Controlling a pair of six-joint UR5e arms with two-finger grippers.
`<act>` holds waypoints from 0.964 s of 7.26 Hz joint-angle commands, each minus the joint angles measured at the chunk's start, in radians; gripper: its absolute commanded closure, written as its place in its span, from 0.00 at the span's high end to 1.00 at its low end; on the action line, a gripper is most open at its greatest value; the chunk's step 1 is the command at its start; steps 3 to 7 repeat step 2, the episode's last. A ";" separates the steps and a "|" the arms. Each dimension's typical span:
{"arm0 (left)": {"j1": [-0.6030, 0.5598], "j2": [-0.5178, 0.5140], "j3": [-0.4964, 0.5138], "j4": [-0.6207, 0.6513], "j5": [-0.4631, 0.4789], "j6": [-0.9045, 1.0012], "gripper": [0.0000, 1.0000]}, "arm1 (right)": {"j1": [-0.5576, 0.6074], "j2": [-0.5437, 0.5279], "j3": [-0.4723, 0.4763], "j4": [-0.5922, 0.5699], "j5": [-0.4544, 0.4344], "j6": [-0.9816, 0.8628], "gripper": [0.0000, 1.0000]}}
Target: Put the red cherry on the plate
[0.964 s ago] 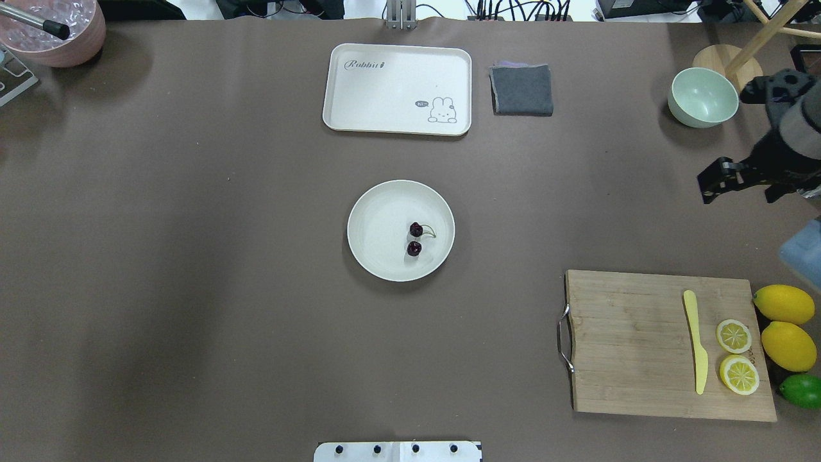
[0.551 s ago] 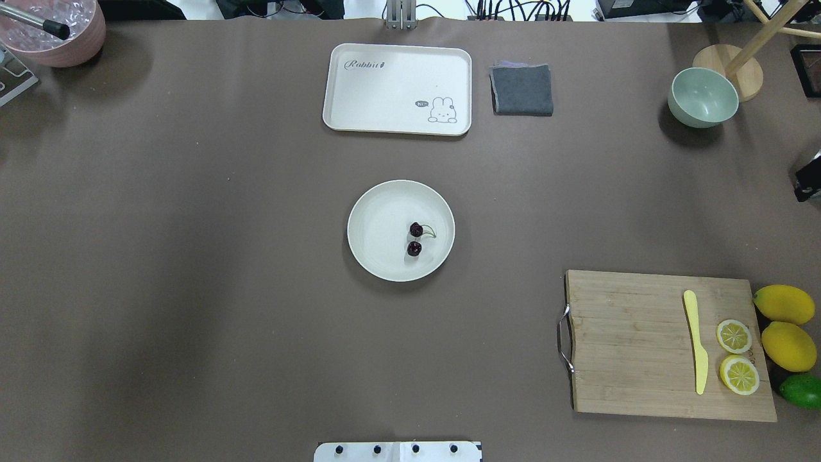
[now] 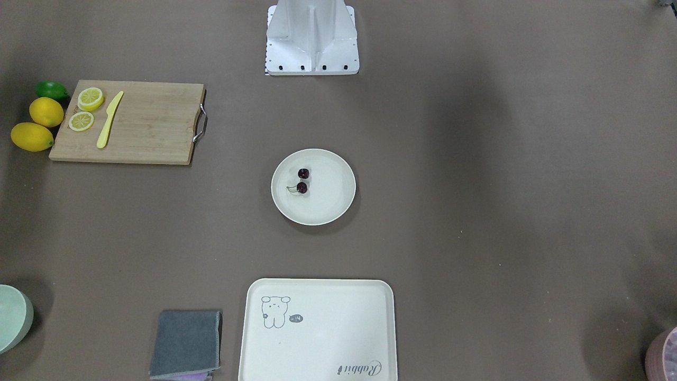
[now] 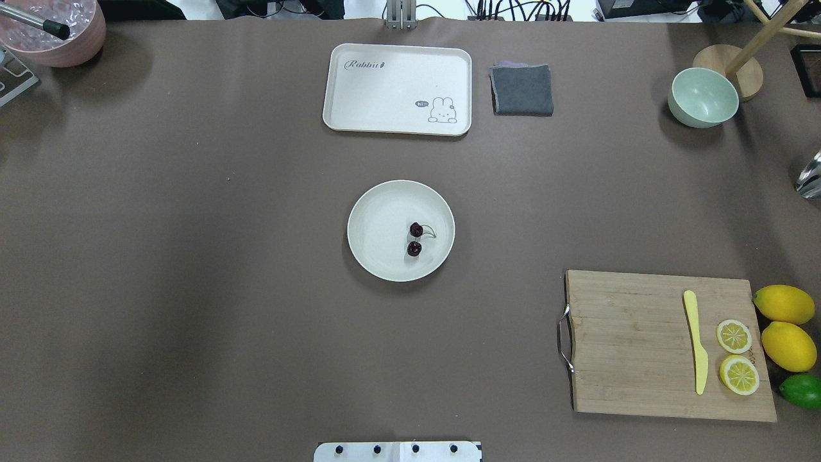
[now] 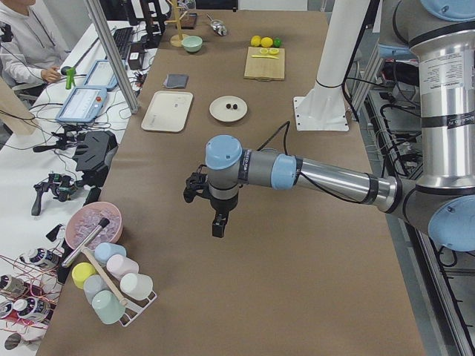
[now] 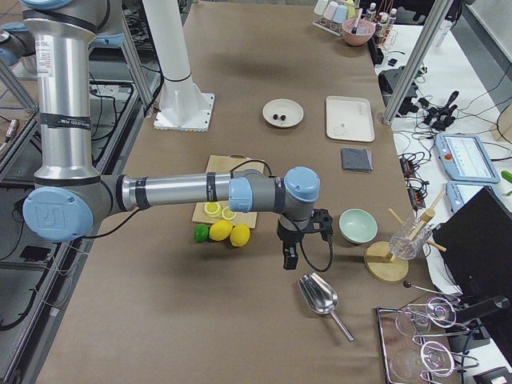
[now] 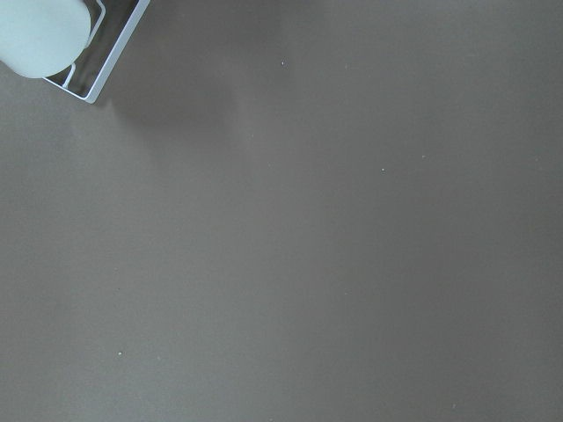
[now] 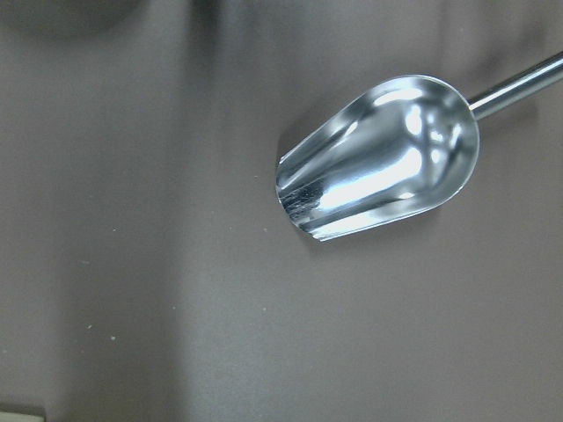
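The red cherry [image 4: 415, 230], a pair of tiny dark maroon fruits with a pale stem, lies on the round off-white plate [image 4: 378, 224] at the table's middle. The front-facing view shows the same cherry [image 3: 302, 180] left of centre on the plate [image 3: 328, 198]. Neither gripper appears in the overhead or front-facing views. My left gripper [image 5: 217, 228] hangs over bare table at the left end, far from the plate. Past the lemons at the right end hangs my right gripper [image 6: 289, 262], above a metal scoop [image 8: 378, 158]. Whether either is open or shut I cannot tell.
A cream rabbit tray [image 4: 396, 88], a grey cloth [image 4: 521, 90] and a mint bowl [image 4: 703, 97] sit along the far side. A cutting board [image 4: 635, 346] with a yellow knife and lemon slices lies front right, with lemons and a lime beside it. A cup rack [image 5: 111, 285] stands at the left end.
My right gripper has drawn back out of the overhead view past the right edge, uncovering the scoop's tip there. The cherry and plate have not moved.
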 commanded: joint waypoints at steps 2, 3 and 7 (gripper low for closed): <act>0.000 0.015 -0.010 0.000 0.005 0.000 0.99 | 0.012 0.005 -0.030 0.005 -0.023 0.048 1.00; 0.000 0.015 -0.010 0.000 0.005 0.000 0.99 | 0.012 0.005 -0.030 0.005 -0.023 0.048 1.00; 0.000 0.015 -0.010 0.000 0.005 0.000 0.99 | 0.012 0.005 -0.030 0.005 -0.023 0.048 1.00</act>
